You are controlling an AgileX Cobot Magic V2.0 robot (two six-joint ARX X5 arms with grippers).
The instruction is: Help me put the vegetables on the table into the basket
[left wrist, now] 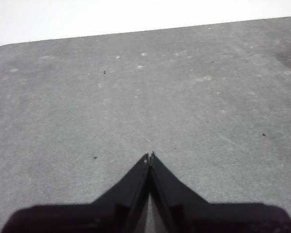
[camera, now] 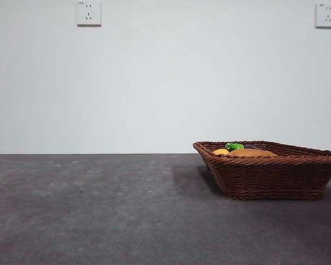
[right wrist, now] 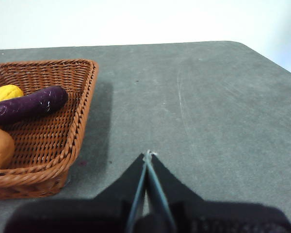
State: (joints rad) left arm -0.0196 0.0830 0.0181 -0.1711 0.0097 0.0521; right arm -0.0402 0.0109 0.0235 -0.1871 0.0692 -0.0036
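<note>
The brown wicker basket (camera: 270, 171) stands on the dark grey table (camera: 99, 210) at the right of the front view. Inside it lie the potato (camera: 252, 153), the corn (camera: 220, 151) and the eggplant, of which only the green stem (camera: 234, 146) shows there. The right wrist view shows the basket (right wrist: 53, 121) holding the purple eggplant (right wrist: 29, 105), the yellow corn (right wrist: 6, 92) and the tan potato (right wrist: 0, 147). My right gripper (right wrist: 147, 154) hovers shut over bare table beside the basket. My left gripper (left wrist: 150, 156) is shut above bare table, away from the basket.
A white wall with two power sockets (camera: 89, 12) rises behind the table. The table's far edge (left wrist: 136, 33) and a rounded corner (right wrist: 242, 44) show in the wrist views. Neither arm appears in the front view.
</note>
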